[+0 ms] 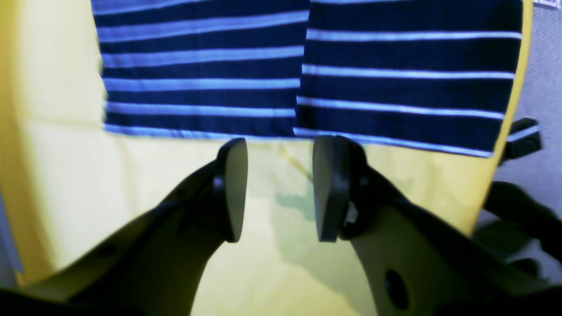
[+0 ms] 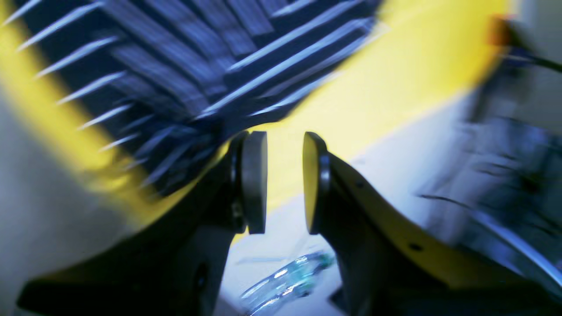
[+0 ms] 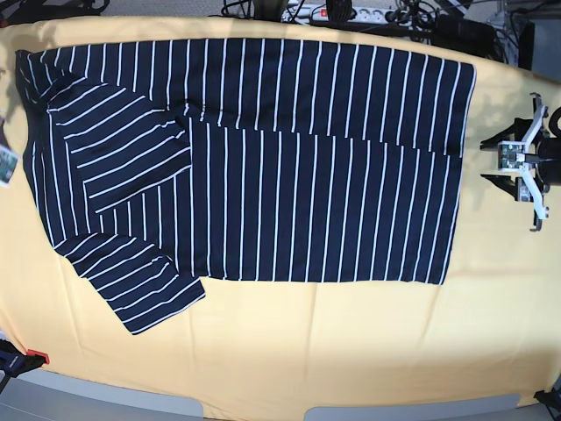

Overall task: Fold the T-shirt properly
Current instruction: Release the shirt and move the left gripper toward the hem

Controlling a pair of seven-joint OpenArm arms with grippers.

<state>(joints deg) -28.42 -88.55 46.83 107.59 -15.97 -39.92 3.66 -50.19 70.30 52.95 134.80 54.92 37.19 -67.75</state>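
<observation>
- the t-shirt (image 3: 263, 167) is laid flat on the yellow bench (image 3: 351, 351), one sleeve (image 3: 131, 285) turned out at the near left.
- the left end effector (image 1: 279, 188) is seen part open, empty, just beside the hem.
- the right end effector (image 2: 284, 182) is seen narrowly parted, empty.

L pincer (image 1: 279, 188): black fingers w/ flat oval pads (image 1: 235, 188), small screw holes in shanks. R pincer (image 2: 284, 182): same build, round grey pads (image 2: 254, 182), yellow-lit finger backs.
</observation>
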